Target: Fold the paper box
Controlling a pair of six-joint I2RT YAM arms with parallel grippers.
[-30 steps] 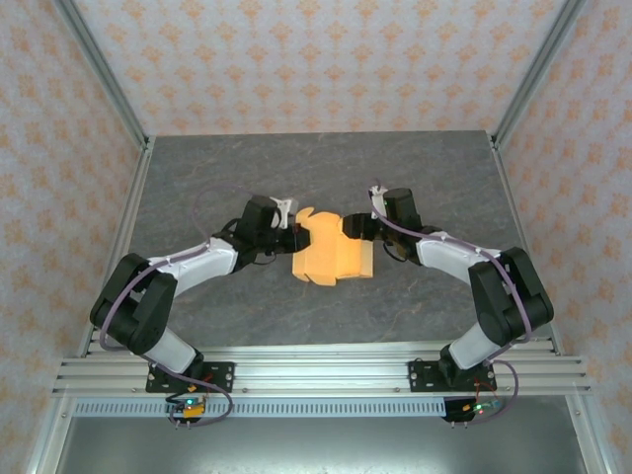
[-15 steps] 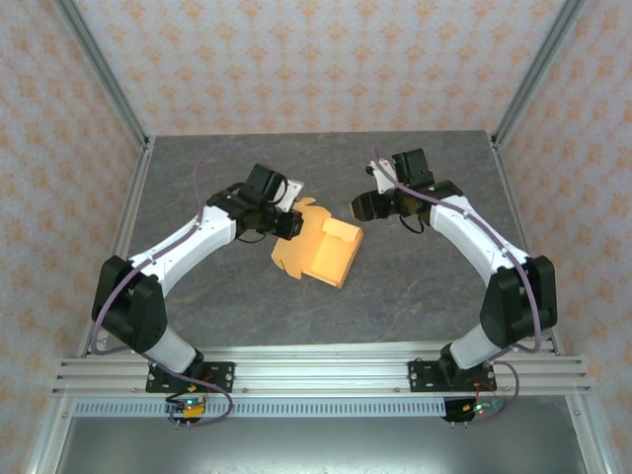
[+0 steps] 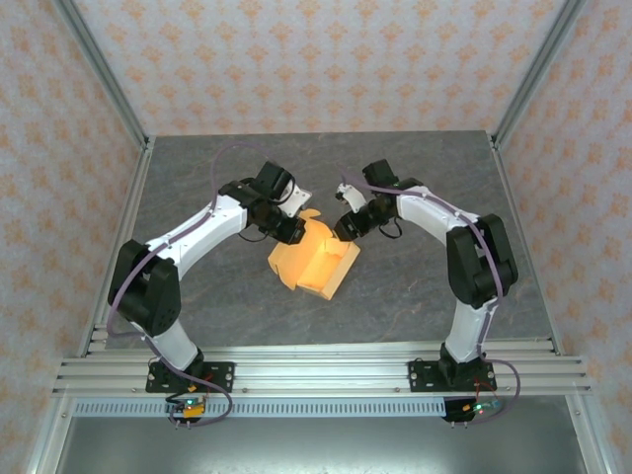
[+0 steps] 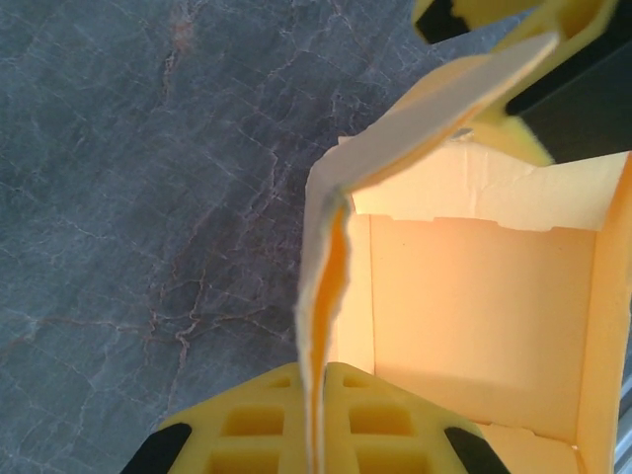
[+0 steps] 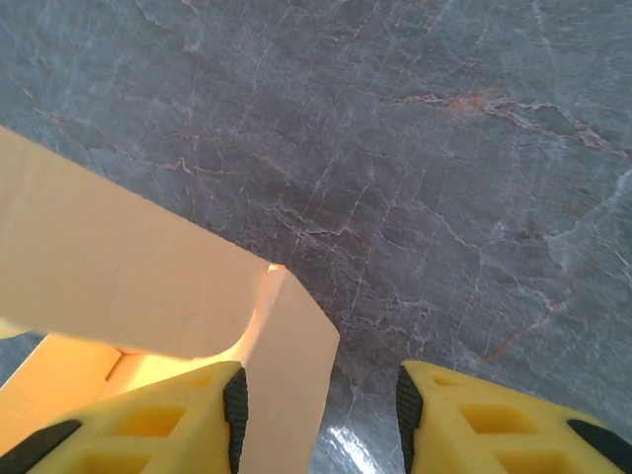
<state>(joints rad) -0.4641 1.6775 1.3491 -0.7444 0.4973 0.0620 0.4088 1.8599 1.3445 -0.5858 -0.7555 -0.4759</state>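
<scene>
The paper box sits half-formed in the middle of the table. The left gripper pinches one thin wall. The right gripper, part open, straddles a flap edge without clamping it. The card looks light and flimsy, so it is best held near the folds.

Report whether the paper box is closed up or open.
Open: the paper box has its bare inside exposed, with nothing folded over the opening.

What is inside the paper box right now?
Inside the paper box, bare cardboard walls and floor show, with nothing lying in it. The part beneath the raised flap is covered, so that bit cannot be checked.
</scene>
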